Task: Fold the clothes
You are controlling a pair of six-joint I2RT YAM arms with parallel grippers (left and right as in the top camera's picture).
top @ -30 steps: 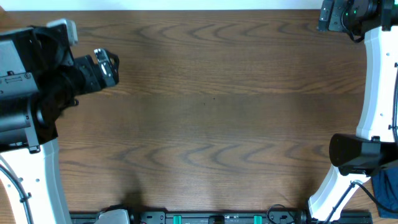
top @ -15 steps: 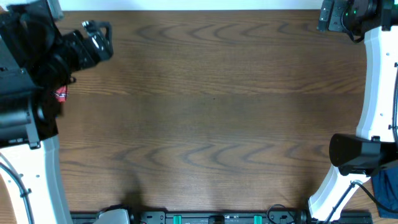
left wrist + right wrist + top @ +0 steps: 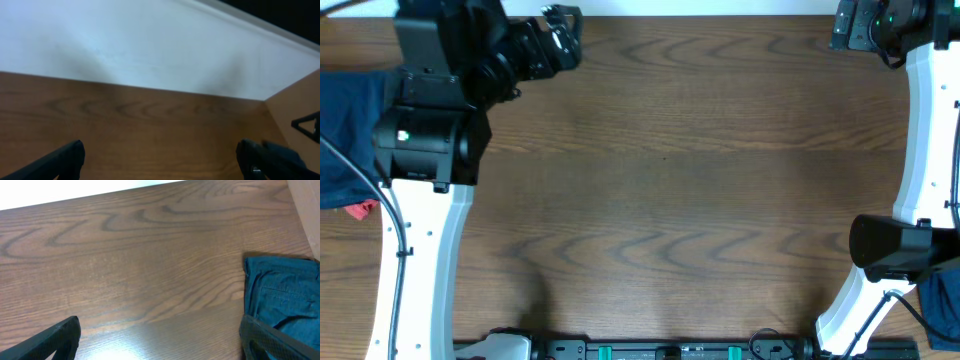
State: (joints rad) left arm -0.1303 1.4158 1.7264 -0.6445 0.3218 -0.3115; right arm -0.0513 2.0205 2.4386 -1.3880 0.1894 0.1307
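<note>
Two robot arms: left arm (image 3: pixel 420 250) and right arm (image 3: pixel 925 130). Two pincers: left pincer (image 3: pixel 565 38) and right pincer (image 3: pixel 160 345). Two dark blue clothes: left cloth (image 3: pixel 345 120) and right cloth (image 3: pixel 942 312). One small red thing (image 3: pixel 360 210). One brown worktop (image 3: pixel 670 180).

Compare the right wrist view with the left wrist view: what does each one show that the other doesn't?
The right wrist view shows more of a blue garment, lying on the wood at frame right. The left wrist view shows more of the white wall beyond the far edge of the table. Both show bare brown wood, and the left end effector and right end effector are each open and empty.
</note>
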